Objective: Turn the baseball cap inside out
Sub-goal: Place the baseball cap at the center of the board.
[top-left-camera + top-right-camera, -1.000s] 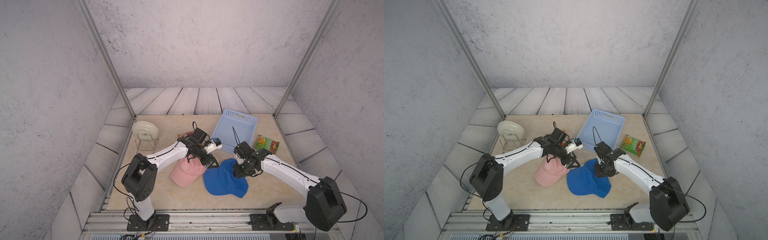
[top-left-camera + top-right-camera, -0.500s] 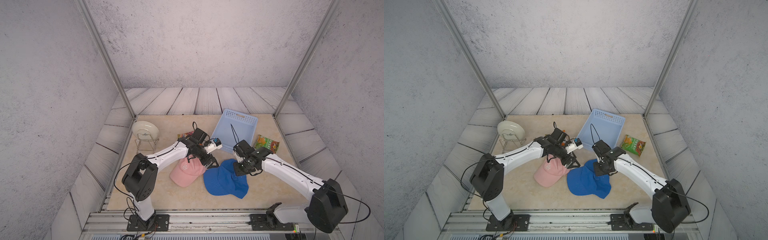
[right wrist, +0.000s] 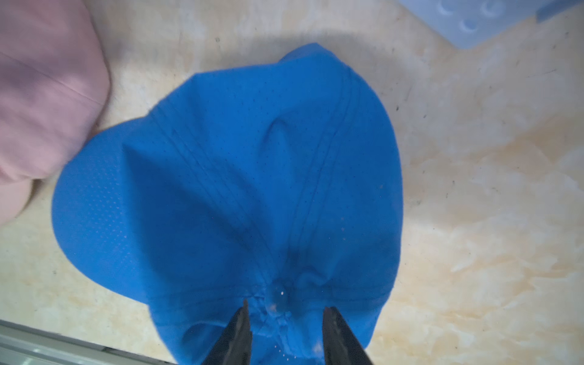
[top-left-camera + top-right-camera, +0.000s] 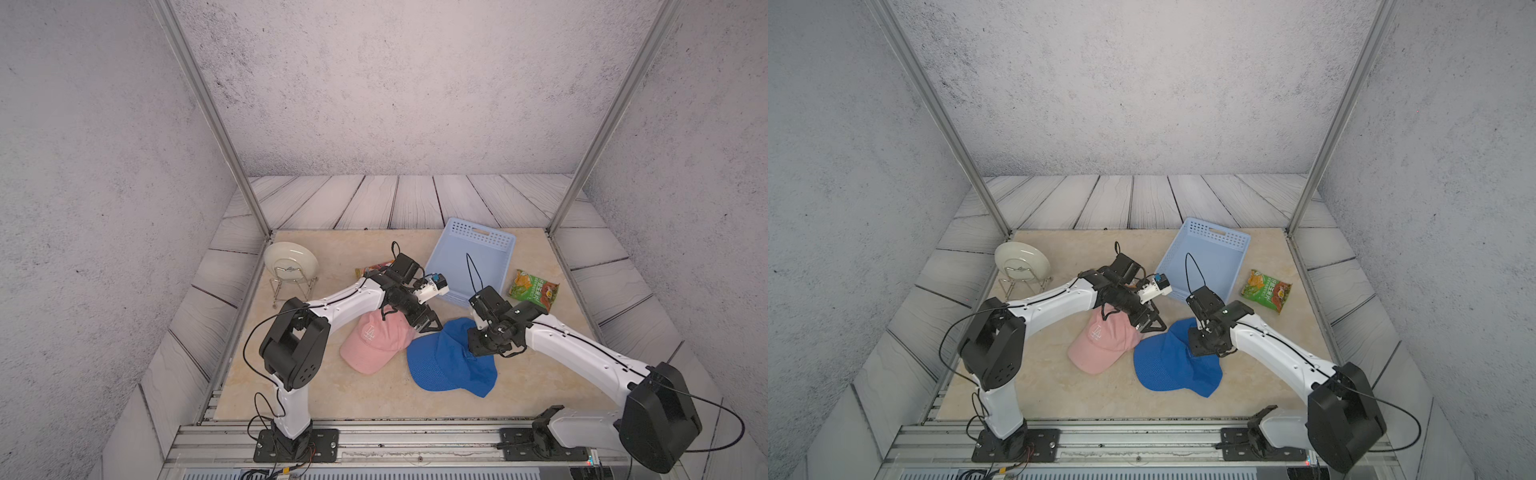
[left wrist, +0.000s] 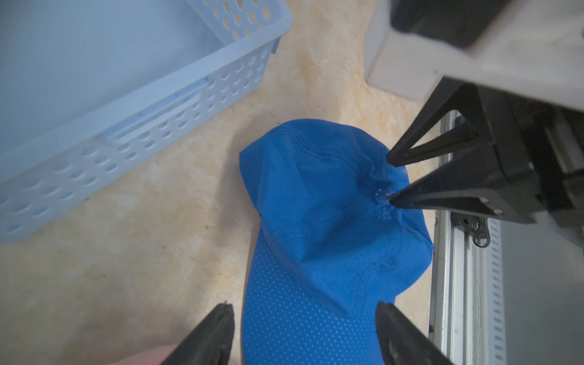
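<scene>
A blue baseball cap (image 4: 444, 365) (image 4: 1171, 365) lies on the table in front of centre, its crown partly flattened and creased. My right gripper (image 4: 473, 353) (image 3: 286, 306) points down onto the crown's top. Its jaws are open, with puckered fabric (image 3: 278, 297) between the tips and nothing clamped. The left wrist view shows the same two tips (image 5: 389, 180) apart on the cap (image 5: 316, 205). My left gripper (image 4: 428, 328) (image 5: 302, 308) hangs open just above the cap's perforated panel (image 5: 300, 316), holding nothing.
A pink cap (image 4: 376, 340) (image 3: 41, 94) lies touching the blue cap's left side. Behind them stands a light blue basket (image 4: 478, 241) (image 5: 142, 126). A green snack bag (image 4: 534, 289) lies to the right. At the back left, a plate (image 4: 291, 259) sits on a wire rack.
My right gripper has stayed over the blue cap's crown. The left arm has shifted slightly to the right; the pink cap has not moved.
</scene>
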Motion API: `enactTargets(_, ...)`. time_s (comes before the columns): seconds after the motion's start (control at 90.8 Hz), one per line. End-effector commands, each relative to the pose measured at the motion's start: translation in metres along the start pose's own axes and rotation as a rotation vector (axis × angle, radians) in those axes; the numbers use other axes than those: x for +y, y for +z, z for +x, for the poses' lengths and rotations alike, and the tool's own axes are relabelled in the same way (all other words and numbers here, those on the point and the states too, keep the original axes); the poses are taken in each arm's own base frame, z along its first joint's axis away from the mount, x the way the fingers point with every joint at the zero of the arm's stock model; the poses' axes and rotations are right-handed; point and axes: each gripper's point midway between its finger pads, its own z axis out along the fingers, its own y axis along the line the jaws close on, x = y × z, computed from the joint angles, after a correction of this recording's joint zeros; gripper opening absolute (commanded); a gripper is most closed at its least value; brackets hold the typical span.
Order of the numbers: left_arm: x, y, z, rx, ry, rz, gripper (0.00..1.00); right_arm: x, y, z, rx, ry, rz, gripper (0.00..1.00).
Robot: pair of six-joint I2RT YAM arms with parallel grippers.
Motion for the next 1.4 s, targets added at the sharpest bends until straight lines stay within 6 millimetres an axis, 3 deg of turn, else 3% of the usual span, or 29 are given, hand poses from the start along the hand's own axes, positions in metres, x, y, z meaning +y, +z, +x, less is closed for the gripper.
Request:
enactTargets(0.0, -0.003, 0.008, -0.001, 0.016, 0.014, 0.033, 0.76, -0.001, 0.01, 0.004, 0.033, -0.003, -0.001, 0.45)
enactTargets(0.22, -0.001, 0.009, 0.005, 0.027, 0.015, 0.021, 0.76, -0.003, 0.039, 0.018, 0.117, -0.045, 0.011, 0.45)
enactTargets(0.462, 0.002, 0.009, 0.012, 0.047, 0.011, -0.003, 0.76, -0.009, 0.057, 0.016, 0.134, -0.069, 0.051, 0.17)
enactTargets(0.528, 0.003, 0.008, 0.014, 0.053, 0.01, -0.009, 0.76, -0.01, 0.059, 0.017, 0.14, -0.071, 0.059, 0.13)
enactTargets(0.65, 0.003, 0.007, 0.016, 0.056, 0.011, -0.013, 0.77, -0.015, 0.069, 0.024, 0.174, -0.074, 0.083, 0.16)
enactTargets(0.837, 0.004, 0.003, 0.016, 0.05, 0.005, -0.027, 0.78, -0.018, 0.076, 0.029, 0.23, -0.086, 0.117, 0.31)
enactTargets(0.925, 0.005, 0.001, 0.016, 0.04, -0.004, -0.037, 0.78, -0.019, 0.08, 0.031, 0.255, -0.094, 0.142, 0.31)
enactTargets(1.002, 0.006, -0.004, 0.016, 0.031, -0.014, -0.051, 0.78, -0.018, 0.081, 0.03, 0.256, -0.101, 0.156, 0.23)
enactTargets(1.079, 0.007, -0.008, 0.017, 0.021, -0.024, -0.061, 0.78, -0.017, 0.083, 0.03, 0.256, -0.097, 0.149, 0.06)
enactTargets(1.101, 0.007, -0.01, 0.017, 0.018, -0.025, -0.065, 0.78, -0.016, 0.082, 0.029, 0.249, -0.097, 0.146, 0.0)
enactTargets(1.222, 0.006, -0.022, 0.016, -0.008, -0.036, -0.07, 0.78, -0.005, 0.064, 0.019, 0.196, -0.096, 0.094, 0.0)
enactTargets(1.387, 0.006, -0.038, 0.013, -0.05, -0.054, -0.073, 0.78, 0.016, 0.009, -0.006, 0.085, -0.084, 0.003, 0.0)
